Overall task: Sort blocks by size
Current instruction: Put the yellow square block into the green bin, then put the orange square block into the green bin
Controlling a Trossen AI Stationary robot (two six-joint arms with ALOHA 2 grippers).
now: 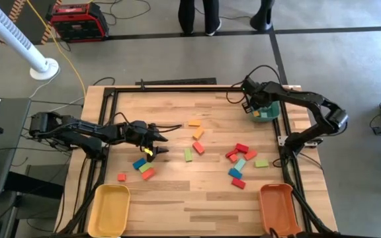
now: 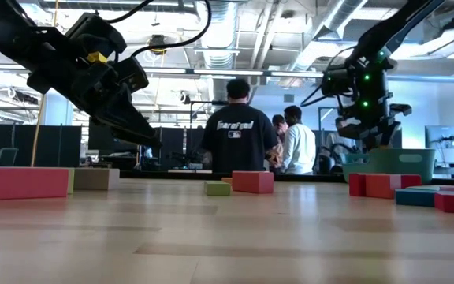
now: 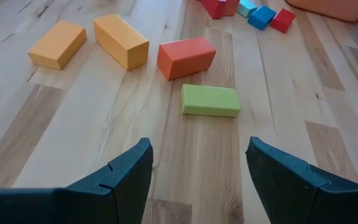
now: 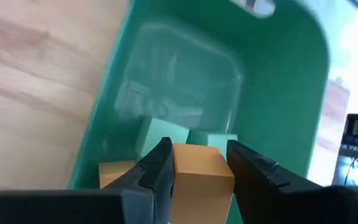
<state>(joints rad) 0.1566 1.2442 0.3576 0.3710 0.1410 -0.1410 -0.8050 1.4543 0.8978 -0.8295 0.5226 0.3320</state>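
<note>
The table is pale wood planking with visible grain, framed by a dark rail, and the blocks lie on it as smooth, matte, square-edged solids. The right tool hangs over the green tray, a glossy rounded plastic tub at the table's far right corner, with its fingers closed narrowly on a tan-orange block; teal blocks and another tan one lie on the tray floor, partly hidden behind the fingers. The left tool hovers above the table's left-middle, its dark fingers spread wide with nothing between them; ahead of it lie a green bar, a red-orange block and two orange bars, apart from one another. A cluster of red, teal and green blocks sits right of centre, several touching. The yellow tray and orange tray stand at the near edge, cut off below, with bare wood between them.
</note>
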